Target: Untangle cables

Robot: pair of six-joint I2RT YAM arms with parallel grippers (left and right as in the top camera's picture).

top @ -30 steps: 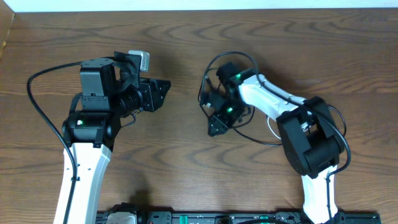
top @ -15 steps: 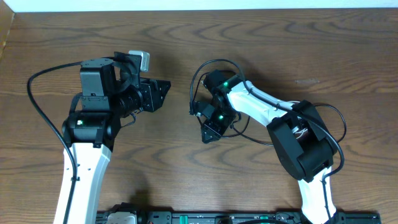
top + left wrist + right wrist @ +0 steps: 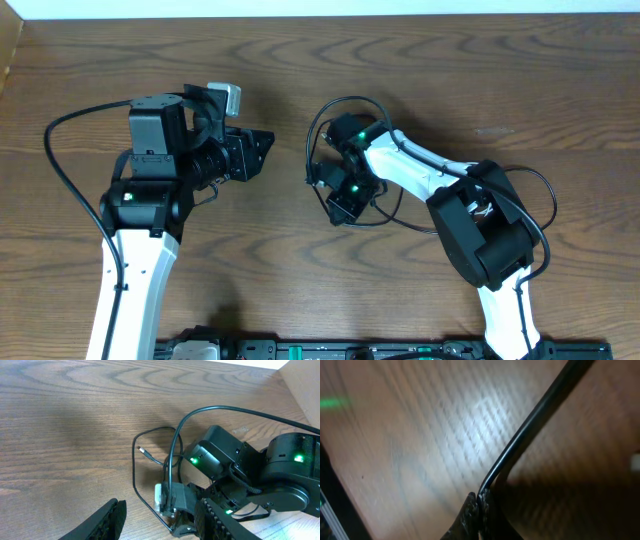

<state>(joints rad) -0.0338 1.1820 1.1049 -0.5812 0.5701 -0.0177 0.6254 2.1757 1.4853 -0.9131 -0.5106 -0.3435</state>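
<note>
The right gripper [image 3: 340, 207] has moved left and clamped its jaws on the black cable [image 3: 530, 430]; judged ready for pulling apart. The left gripper [image 3: 262, 142], left of it, stands apart-jawed, holding nothing. Count: two grippers, one black cable, one white cable under the right arm.

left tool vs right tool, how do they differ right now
The left tool stands open with nothing in it; the right tool is shut on the black cable. The left tool sits apart from that cable; the right tool is right at it, close to the table. Both are black two-finger tools.
</note>
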